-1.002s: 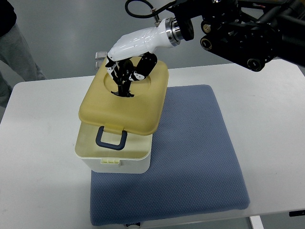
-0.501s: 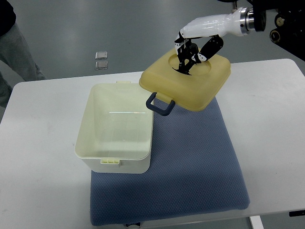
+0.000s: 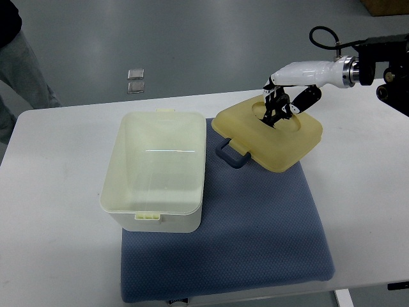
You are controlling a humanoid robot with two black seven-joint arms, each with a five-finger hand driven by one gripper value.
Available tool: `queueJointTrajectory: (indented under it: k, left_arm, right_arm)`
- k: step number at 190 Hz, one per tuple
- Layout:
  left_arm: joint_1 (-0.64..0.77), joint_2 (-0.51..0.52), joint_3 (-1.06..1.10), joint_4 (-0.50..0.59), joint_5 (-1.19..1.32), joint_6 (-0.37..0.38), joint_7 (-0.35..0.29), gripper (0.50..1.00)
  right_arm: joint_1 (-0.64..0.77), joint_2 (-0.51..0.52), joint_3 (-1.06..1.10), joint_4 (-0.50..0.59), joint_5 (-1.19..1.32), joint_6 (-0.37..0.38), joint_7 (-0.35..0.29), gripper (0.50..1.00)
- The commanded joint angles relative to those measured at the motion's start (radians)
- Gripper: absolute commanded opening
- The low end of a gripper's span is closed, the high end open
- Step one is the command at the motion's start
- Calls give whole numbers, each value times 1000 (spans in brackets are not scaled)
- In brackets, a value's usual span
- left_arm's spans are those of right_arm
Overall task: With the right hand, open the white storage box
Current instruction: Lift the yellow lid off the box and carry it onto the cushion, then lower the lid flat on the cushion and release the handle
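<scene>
The white storage box stands open on the left edge of the blue mat, its inside empty. Its yellow lid with a dark blue handle is held tilted above the mat to the right of the box. My right hand comes in from the right edge, its white shell above and its dark fingers curled into the round recess on the lid's top, gripping the lid. The left arm does not show.
The white table carries the mat. Two small squares lie on the grey floor beyond the table's far edge. A person's leg shows at the upper left corner.
The lid has been lifted off the box, carried right and is being lowered toward the mat. The right hand moved with it and kept its hold; the box has stayed in place.
</scene>
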Motion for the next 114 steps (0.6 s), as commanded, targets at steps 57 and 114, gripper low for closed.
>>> queueJointTrajectory:
  k: [57,114]
  left_arm:
    - [0,0,0,0,0,0,-1,1000]
    - [0,0,0,0,0,0,1,1000]
  right_arm:
    - [-60,47,0,3,-8,-12,0,500]
    - [-58,119,0,12,-8,-10,0,500]
